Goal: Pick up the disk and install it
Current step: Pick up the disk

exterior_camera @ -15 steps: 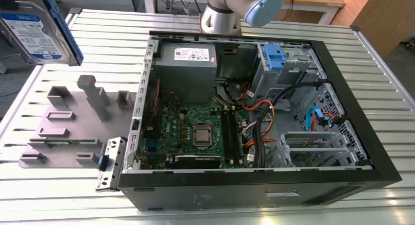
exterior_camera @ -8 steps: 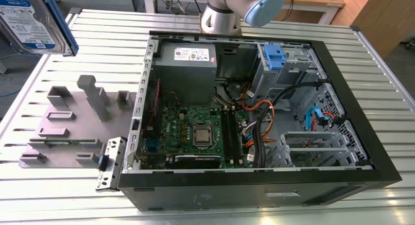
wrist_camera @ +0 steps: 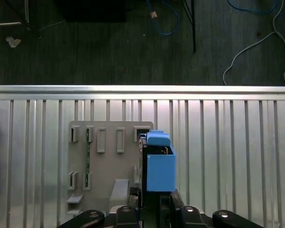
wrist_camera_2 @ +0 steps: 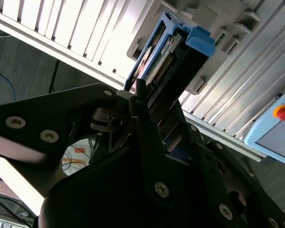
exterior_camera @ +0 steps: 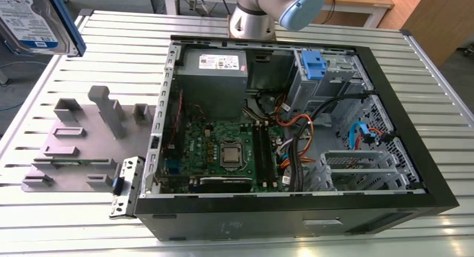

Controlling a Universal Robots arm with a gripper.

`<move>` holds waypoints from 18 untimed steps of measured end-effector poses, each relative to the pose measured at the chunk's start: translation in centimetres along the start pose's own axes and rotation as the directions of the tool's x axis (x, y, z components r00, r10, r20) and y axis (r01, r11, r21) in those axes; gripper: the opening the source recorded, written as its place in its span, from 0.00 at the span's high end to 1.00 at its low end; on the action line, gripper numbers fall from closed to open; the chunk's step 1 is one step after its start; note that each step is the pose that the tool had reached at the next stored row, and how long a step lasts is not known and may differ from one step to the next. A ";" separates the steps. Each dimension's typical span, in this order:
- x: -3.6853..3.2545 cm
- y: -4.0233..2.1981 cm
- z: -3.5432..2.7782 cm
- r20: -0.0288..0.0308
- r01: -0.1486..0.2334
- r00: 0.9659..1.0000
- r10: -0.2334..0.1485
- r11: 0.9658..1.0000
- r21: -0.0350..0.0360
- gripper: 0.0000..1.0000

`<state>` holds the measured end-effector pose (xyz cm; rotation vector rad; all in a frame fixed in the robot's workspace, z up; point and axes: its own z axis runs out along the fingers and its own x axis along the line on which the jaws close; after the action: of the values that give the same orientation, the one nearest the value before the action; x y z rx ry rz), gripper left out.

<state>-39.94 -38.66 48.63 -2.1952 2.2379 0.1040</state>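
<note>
We see the gripper [wrist_camera_2: 156, 107] clamped on the disk [wrist_camera_2: 164, 57], which we judge rigid, fairly heavy and shock-sensitive, best held across its 2 blue-bracketed long edges.

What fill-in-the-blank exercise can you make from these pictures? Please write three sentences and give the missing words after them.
1. The gripper holds the disk in the air, so its fingers are ______.
2. The plastic bracket round the disk's edges is ______ in colour.
3. In the exterior view, the grey plate with slots lies on the table, on the ______ side of the computer case.

Missing words: shut; blue; left.
</note>
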 end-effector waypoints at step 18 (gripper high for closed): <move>-0.03 -0.61 -0.31 0.000 0.000 1.000 0.000 1.000 0.000 0.65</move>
<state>-39.32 -38.66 48.92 -2.1952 2.2378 0.1040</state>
